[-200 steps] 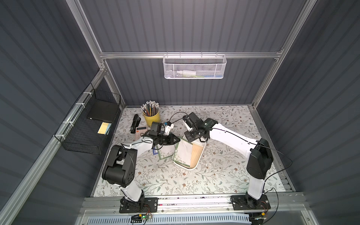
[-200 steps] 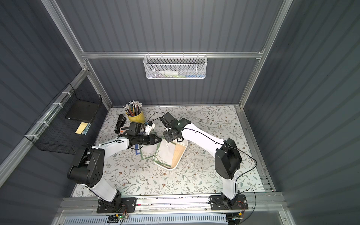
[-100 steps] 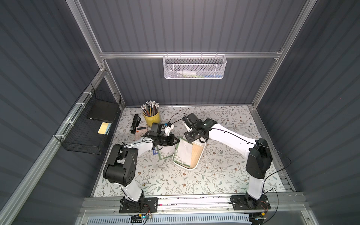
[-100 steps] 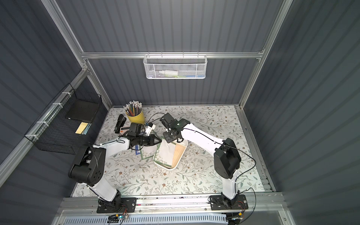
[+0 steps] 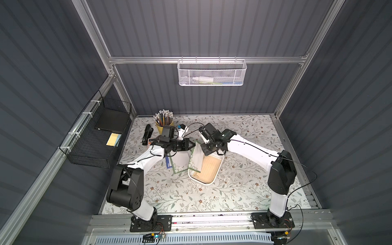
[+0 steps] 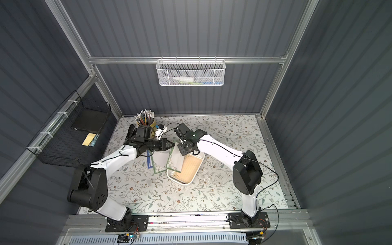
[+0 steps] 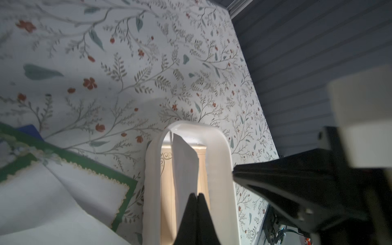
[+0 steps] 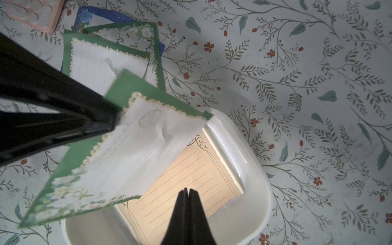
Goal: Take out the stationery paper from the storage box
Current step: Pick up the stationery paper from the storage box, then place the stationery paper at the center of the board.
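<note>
Now lifting one sheet clear; a tan one is left inside.
Nearest me on the floral bench (image 5: 191, 199), the shallow white plastic storage box (image 8: 254, 165) holds a tan lined sheet (image 5: 209, 168) lying flat. Over it slants the green-bordered stationery paper (image 8: 131, 152), long axis roughly along the box, far end raised in my left pincer (image 7: 196, 196), which is clamped on its edge. My right pincer (image 8: 187, 193) hangs closed and empty. Next I'd swing it left onto the green and blue sheets (image 5: 179, 165) beside the box.

No legible text anywhere, apparently.
</note>
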Available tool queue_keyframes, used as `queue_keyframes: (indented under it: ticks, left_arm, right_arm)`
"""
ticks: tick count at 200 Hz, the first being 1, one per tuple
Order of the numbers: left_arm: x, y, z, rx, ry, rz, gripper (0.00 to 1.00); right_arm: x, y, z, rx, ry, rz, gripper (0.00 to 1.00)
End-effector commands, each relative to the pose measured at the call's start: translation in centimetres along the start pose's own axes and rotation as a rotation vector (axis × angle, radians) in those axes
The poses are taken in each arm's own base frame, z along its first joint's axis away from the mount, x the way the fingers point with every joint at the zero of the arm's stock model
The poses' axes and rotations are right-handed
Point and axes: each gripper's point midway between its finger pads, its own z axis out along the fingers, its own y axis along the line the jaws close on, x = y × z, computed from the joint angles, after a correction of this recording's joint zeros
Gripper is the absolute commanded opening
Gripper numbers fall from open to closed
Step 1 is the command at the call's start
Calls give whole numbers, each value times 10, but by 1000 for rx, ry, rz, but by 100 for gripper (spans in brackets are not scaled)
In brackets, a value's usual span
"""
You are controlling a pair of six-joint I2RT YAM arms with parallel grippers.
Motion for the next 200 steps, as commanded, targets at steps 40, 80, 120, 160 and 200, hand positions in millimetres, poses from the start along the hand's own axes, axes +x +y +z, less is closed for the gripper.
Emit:
queue_keyframes:
  ticks: [40,80,120,160,200]
  left_arm:
    - [-38,17,-56,-234,-96,-15,0]
    - [-51,64,-108,-412,-161,-70,0]
    - [-38,73,-101,-402,-114,-65,0]
    - [-22,70,-86,-308,-83,-83,0]
    - [-28,43,-87,-189,-118,-59,0]
  right_arm:
    - [18,-6,17,43,53,10,0]
    - [25,-7,21,41,63,22,0]
    - [29,-7,24,41,75,36,0]
    - [38,-11,32,63,93,59,28]
    - [53,-14,48,43,126,93,38]
